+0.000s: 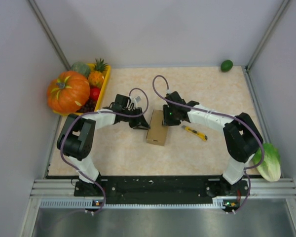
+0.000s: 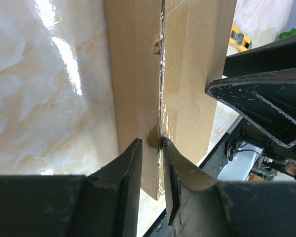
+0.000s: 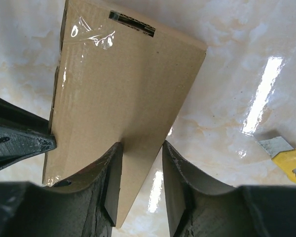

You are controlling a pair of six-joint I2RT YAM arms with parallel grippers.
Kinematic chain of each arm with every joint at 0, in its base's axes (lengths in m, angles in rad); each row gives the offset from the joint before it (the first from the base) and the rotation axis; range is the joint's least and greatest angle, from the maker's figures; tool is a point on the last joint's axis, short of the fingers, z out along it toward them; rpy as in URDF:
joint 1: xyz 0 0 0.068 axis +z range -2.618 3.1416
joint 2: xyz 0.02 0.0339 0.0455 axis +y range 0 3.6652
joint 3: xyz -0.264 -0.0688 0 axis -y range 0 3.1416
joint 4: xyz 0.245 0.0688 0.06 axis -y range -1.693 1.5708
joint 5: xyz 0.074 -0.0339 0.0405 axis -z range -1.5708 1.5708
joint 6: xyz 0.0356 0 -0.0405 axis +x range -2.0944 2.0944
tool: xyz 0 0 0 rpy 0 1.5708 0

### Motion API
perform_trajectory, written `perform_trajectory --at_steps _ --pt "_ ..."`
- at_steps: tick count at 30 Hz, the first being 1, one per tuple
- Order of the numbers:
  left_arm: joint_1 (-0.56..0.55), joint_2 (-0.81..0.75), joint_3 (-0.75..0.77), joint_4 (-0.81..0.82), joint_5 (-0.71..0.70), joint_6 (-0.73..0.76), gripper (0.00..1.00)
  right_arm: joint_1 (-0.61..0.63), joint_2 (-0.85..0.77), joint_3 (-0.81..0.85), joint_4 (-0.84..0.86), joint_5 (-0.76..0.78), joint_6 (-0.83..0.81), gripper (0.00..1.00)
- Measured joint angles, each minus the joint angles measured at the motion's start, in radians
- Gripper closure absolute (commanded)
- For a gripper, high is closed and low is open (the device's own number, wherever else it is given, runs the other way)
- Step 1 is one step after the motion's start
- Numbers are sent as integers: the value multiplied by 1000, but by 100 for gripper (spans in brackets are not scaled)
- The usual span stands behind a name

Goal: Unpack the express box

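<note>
Express box (image 1: 157,128), a plain brown oblong, is laid flat near the middle of the desk (image 1: 212,94), between the two sets of jaws. Its flaps are closed, and clear tape (image 2: 161,98) is seen along the seam at the left long edge.

At the far left corner a yellow tray (image 1: 105,84) is loaded with a large orange pumpkin (image 1: 68,92), a pineapple (image 1: 96,76) and other fruit. The left arm (image 1: 96,120) is reached in from that side, and the left jaws are set at the far left part of the express box. In the left wrist view they are only narrowly parted, the fingertips (image 2: 136,153) placed to either side of the taped seam, with nothing gripped between them. Whether the cardboard is touched cannot be told.

The right arm (image 1: 207,116) is reached in from the other side. The right jaws are spread wider, with the fingers (image 3: 113,168) set astride one long edge of the box, so that cardboard and bare desk are both shown in the gap. Nothing is clamped.

Just right of the box, apart from it, a yellow utility knife (image 1: 194,132) is laid on the desk. A green fruit (image 1: 227,65) is seen by the far right corner, and a leafy cabbage (image 1: 267,162) at the right edge.
</note>
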Motion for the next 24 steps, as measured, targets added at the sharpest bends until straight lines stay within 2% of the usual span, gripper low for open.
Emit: perform_trajectory --at_steps 13,24 --pt "16 -9 0 -22 -13 1 78 0 3 0 2 3 28 76" --pt "43 -10 -3 -30 -2 -8 81 0 5 0 3 6 45 88"
